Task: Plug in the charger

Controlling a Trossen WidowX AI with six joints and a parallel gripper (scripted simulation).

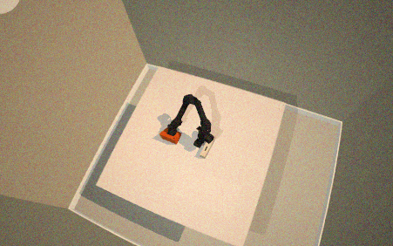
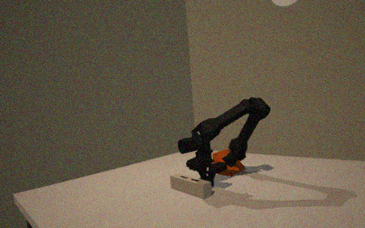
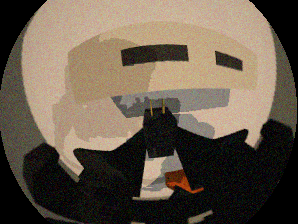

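The pale beige power strip (image 1: pixel 203 154) (image 2: pixel 188 187) (image 3: pixel 205 75) lies on the table with two dark outlet slots on its top. In the wrist view, the left slot (image 3: pixel 155 54) is the larger one, and the right slot (image 3: pixel 229 60) is farther right. My gripper (image 2: pixel 208 180) (image 3: pixel 158 128) is shut on the black charger (image 3: pixel 160 122), just beside the strip. Two thin brass prongs (image 3: pixel 157 106) stick out of the charger toward the strip and show outside the slots. In the top and exterior views the charger is too small and dark to make out.
The orange block (image 1: pixel 170 136) (image 2: pixel 221 156) (image 3: pixel 177 178) is at the arm's base. The pale table (image 1: pixel 152 174) (image 2: pixel 101 202) carries the arm's shadow, which also falls over part of the strip in the wrist view.
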